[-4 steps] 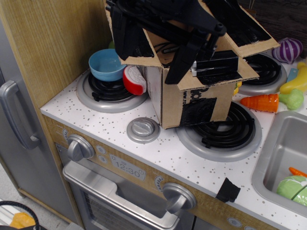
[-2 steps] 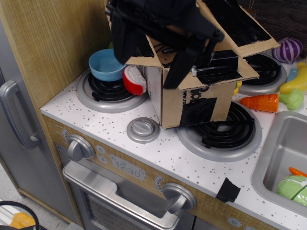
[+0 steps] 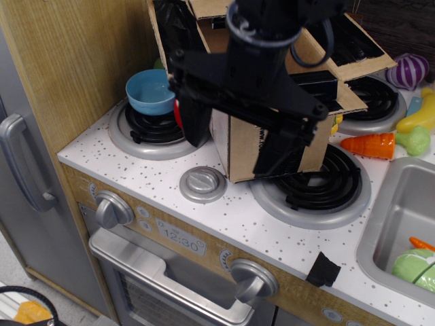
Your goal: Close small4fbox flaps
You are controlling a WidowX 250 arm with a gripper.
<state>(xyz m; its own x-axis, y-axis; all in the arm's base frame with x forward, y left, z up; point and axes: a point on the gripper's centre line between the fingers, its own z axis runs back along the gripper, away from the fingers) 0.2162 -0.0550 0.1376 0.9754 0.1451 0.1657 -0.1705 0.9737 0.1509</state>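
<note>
The box stands on the bench, resting on the front burner beside the sink. Its flaps stand open, spread outward and partly taped black. The gripper hangs in front of the box, its two black fingers spread apart and empty, one at the box's left corner, one over its front face. A blue bowl sits on the burner left of the box. A knob lies just before the box.

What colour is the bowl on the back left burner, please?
Light blue bowl, clear in the only view.
</note>
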